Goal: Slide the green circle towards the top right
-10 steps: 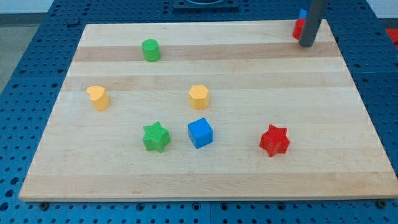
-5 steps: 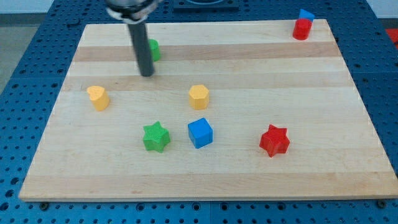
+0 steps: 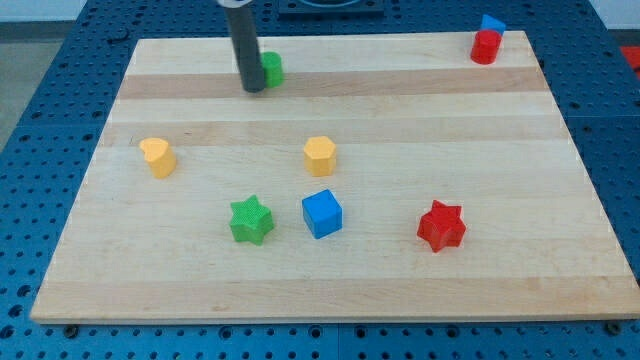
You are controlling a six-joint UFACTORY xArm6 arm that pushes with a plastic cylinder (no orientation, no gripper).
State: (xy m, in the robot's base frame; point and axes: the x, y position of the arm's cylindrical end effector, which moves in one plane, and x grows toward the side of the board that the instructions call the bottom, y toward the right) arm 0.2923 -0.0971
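My tip [image 3: 253,89] sits on the board [image 3: 560,290] near the view's top, left of centre, the rod rising straight up from it and out of the top edge. The tool is a bare rod with no jaws, so it grips nothing; it is pressed against the left side of the green circle [image 3: 271,69], which it partly covers, so only the circle's right part shows. The circle lies in the upper band of the board, just right of the rod and slightly above the tip's end; contact looks made, though the exact touching edge is hidden behind the rod. Far off at the view's top right corner stand a red block [image 3: 484,49] and a blue block [image 3: 492,24], the blue just behind and touching or nearly touching the red; their shapes are too small to tell. At mid-left is a yellow heart [image 3: 158,156], well apart from the rest. Near the centre is a yellow block [image 3: 319,155], roughly hexagonal. Below it, just beside each other, are a green star [image 3: 250,220] and a blue cube [image 3: 322,213], the cube to the star's right and apart from it. Further right, on the same row, is a red star [image 3: 441,225], alone.
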